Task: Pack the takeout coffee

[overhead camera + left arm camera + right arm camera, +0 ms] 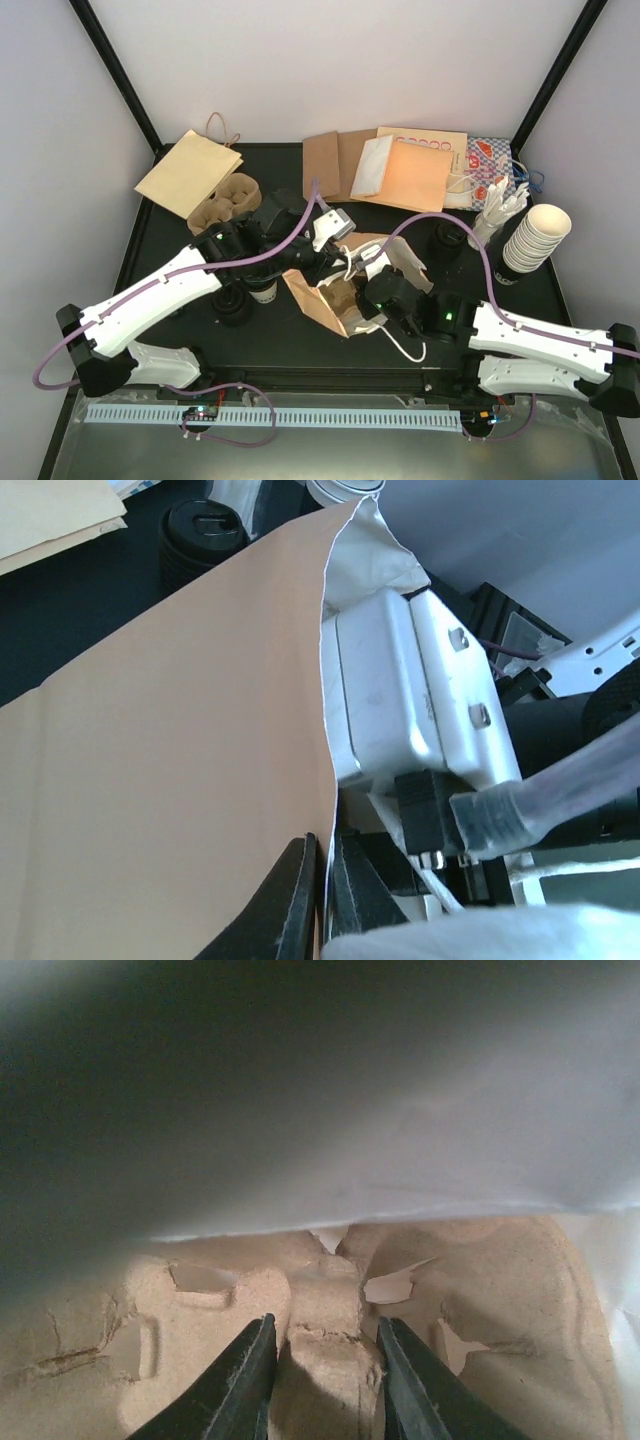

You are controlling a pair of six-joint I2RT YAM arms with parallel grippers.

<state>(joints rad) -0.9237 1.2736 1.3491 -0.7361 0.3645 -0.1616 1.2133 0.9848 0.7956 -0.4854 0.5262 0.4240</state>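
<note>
A brown paper bag point(318, 298) lies open at the table's middle. My left gripper point(322, 838) is shut on the bag's point(180, 730) rim, the paper edge pinched between its fingers. My right gripper point(325, 1322) is deep inside the bag, shut on the middle post of a brown pulp cup carrier point(200, 1310). In the top view its own body hides its fingers. One takeout coffee point(264, 291), a cream cup with a black lid, stands half hidden under the left arm. A stack of black lids point(233, 306) stands just left of it.
Another pulp carrier point(225, 200) and a flat brown bag point(188, 172) sit at the back left. Flat bags and envelopes point(400, 165) lie along the back. A stack of lidless cream cups point(535, 238), white cutlery point(497, 212) and black lids point(447, 238) stand at the right.
</note>
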